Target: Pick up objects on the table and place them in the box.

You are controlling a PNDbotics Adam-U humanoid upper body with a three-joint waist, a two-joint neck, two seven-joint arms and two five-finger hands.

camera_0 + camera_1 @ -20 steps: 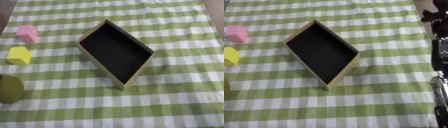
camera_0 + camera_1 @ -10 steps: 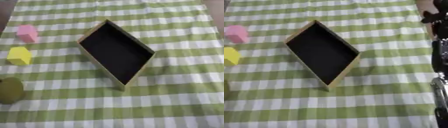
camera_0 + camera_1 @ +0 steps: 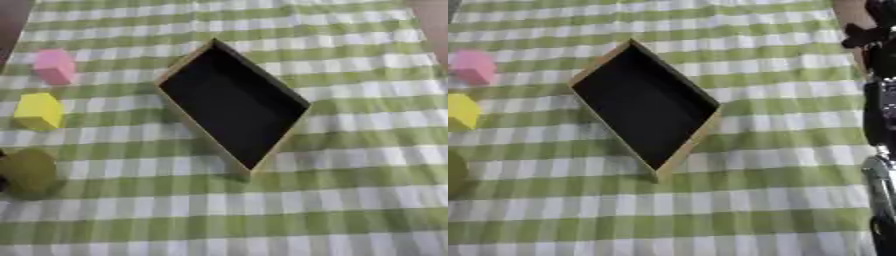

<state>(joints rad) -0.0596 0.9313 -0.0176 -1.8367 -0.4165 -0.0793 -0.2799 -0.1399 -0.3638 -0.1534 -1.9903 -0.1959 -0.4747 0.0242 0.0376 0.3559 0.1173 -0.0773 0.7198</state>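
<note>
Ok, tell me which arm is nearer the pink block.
The left arm: the right arm shows, along the right edge, across the box from the pink block at far left. The left arm just shows at the left edge.

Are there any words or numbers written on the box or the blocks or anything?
None: no words, numbers or signs can be read.
The box shows only a plain black inside and tan rim.
The pink block, the yellow block and the olive round thing look plain.
The green checked cloth has only its pattern.
</note>
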